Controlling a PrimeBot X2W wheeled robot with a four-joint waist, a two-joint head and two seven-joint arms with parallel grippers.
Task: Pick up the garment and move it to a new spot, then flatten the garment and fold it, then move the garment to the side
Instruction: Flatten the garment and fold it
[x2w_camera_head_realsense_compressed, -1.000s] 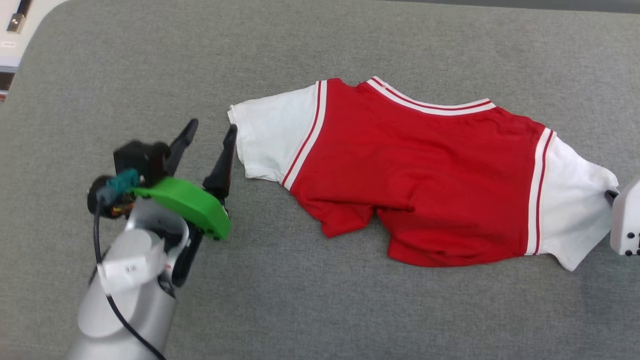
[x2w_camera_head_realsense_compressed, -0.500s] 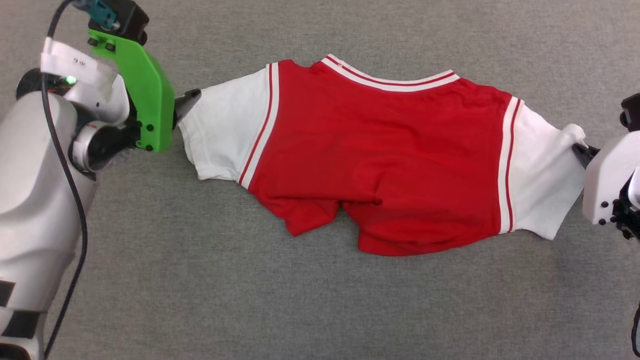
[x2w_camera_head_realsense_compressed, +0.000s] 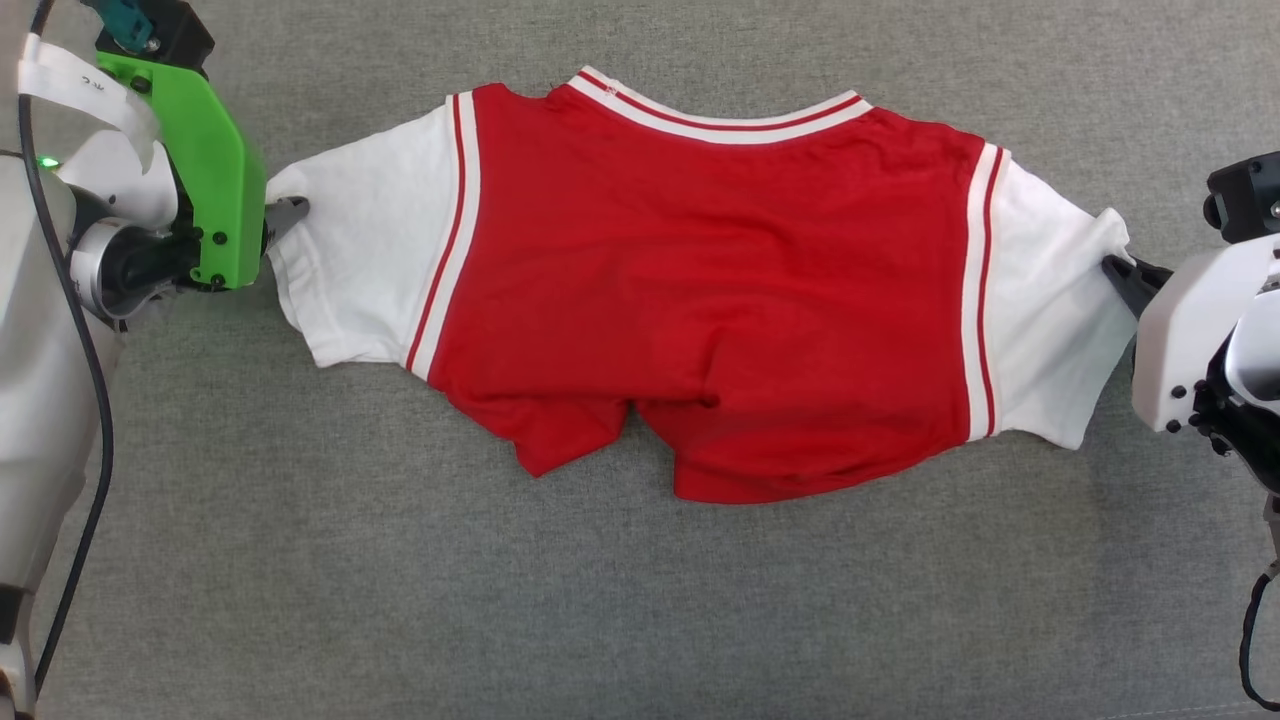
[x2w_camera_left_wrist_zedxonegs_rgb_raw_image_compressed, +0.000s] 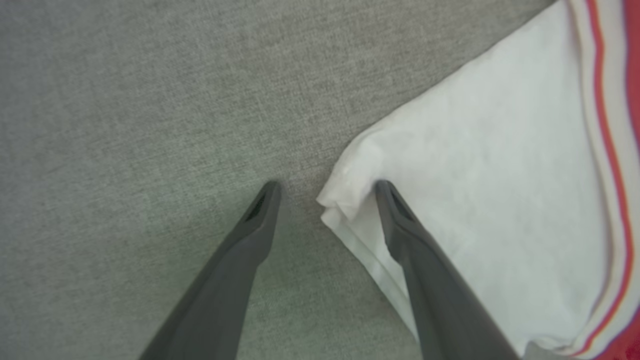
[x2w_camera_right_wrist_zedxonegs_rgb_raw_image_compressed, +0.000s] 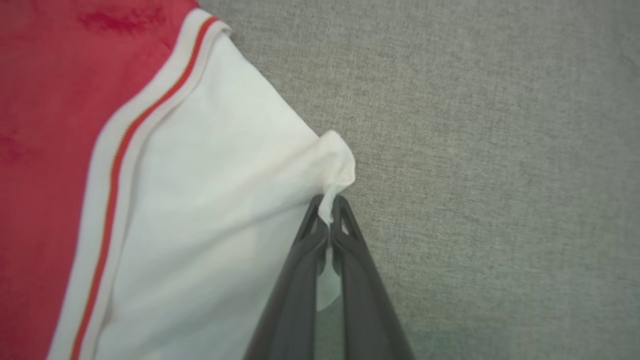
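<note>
Currently the garment (x2w_camera_head_realsense_compressed: 700, 300) lies spread across the middle of the grey fabric counter (x2w_camera_head_realsense_compressed: 640, 600), collar toward the top of the head view, with its red hem bunched and rumpled toward the bottom. At the frame's right edge the right tool (x2w_camera_head_realsense_compressed: 1118, 272) is clenched on the corner of one white sleeve, a nub of cloth pinched between its fingers. At the left edge the left tool (x2w_camera_head_realsense_compressed: 285, 212) stands released, fingers spread, one over the other sleeve's corner and one over bare counter.
</note>
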